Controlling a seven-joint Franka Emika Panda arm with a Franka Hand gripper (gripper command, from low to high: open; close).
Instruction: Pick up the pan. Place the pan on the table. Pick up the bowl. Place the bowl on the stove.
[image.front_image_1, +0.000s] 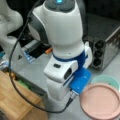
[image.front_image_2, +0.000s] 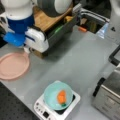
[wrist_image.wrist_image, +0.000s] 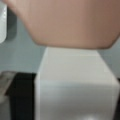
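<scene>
The shallow round dusty-pink pan (image.front_image_2: 13, 65) is held up above the wide plain grey table (image.front_image_2: 75, 57), at a front view's left edge; in a front view (image.front_image_1: 101, 101) it sits at the lower right. The pan is empty. In the wrist view the pink pan (wrist_image.wrist_image: 67, 22) fills the upper part of the frame, and its short white handle (wrist_image.wrist_image: 75, 85) runs down the middle toward the camera.

The round light teal bowl (image.front_image_2: 58, 95) rests on the small white square single-burner stove (image.front_image_2: 42, 110), near a front view's bottom. The bowl holds one orange item (image.front_image_2: 61, 97); its kind cannot be told. In a front view the bowl's rim (image.front_image_1: 106, 80) shows just behind the pan.

The gripper (image.front_image_2: 27, 50) is at the handle end of the pan, directly under the white and blue wrist housing (image.front_image_2: 20, 32). The arm points steeply down at the table. The gripper is closed on the handle.

Count: one pan, one bowl, one stove, one arm. One steel toaster oven (image.front_image_1: 105, 47) stands behind the bowl. One wooden block-like top (image.front_image_2: 47, 18) sits beyond the arm, and a small orange object (image.front_image_2: 82, 29) lies on the table near it.
</scene>
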